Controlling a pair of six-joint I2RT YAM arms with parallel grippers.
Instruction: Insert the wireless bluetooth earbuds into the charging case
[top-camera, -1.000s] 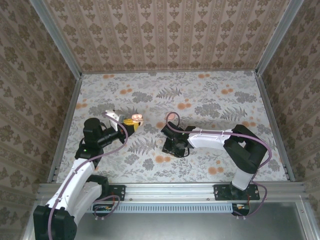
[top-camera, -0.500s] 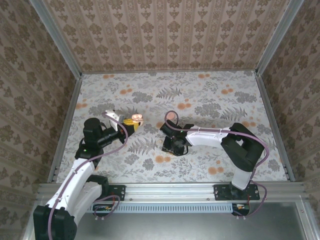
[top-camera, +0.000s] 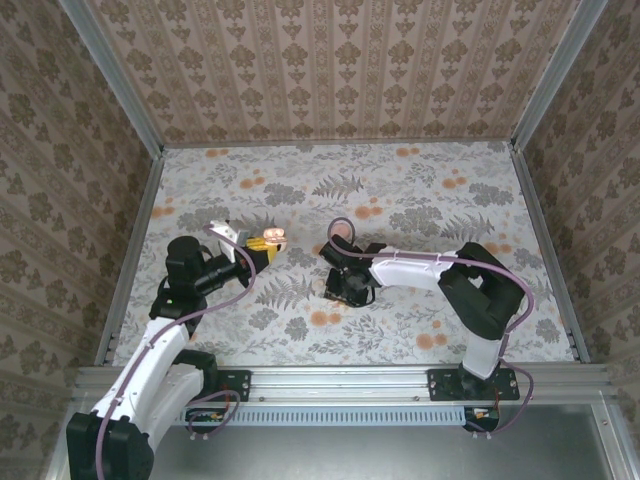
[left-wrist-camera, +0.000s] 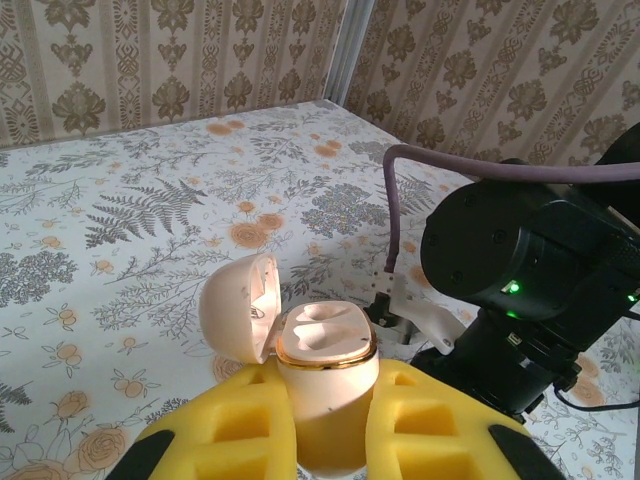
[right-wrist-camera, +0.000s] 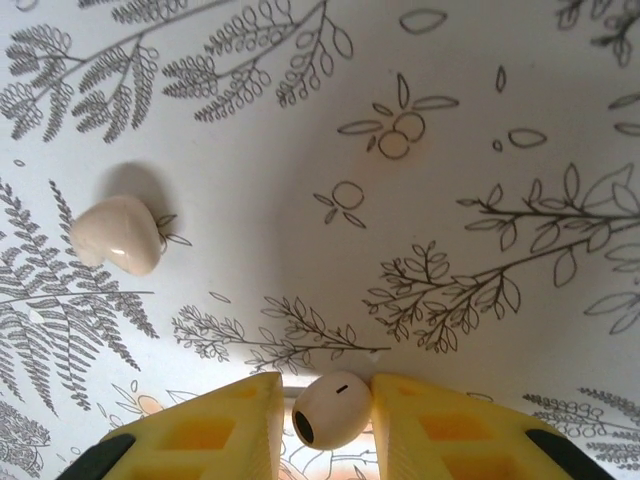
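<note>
Yellow foam pads (left-wrist-camera: 240, 420) of the left gripper (left-wrist-camera: 325, 410) are pressed tight on both sides of the charging case (left-wrist-camera: 327, 375), which stands upright between them, clear of the table. Its hinged lid (left-wrist-camera: 238, 305) hangs open to the left. Two moulded wells show inside the gold-rimmed top.

From above, the left gripper (top-camera: 262, 244) holds the case (top-camera: 272, 238) left of centre. The right gripper (top-camera: 343, 287) points down at the table (top-camera: 430, 200) just right of it.

In the right wrist view, the right gripper (right-wrist-camera: 328, 415) is narrowed to about one earbud's width. The near earbud (right-wrist-camera: 332, 410), cream with a dark opening at its lower left, sits between the pads (right-wrist-camera: 200, 430). The right pad touches it. Whether the left pad bears on it, I cannot tell.

Further out and to the left, the far earbud (right-wrist-camera: 118, 235) lies on the floral table surface, well apart from the jaws.

Beyond the table rises the patterned wall (top-camera: 340, 70).
</note>
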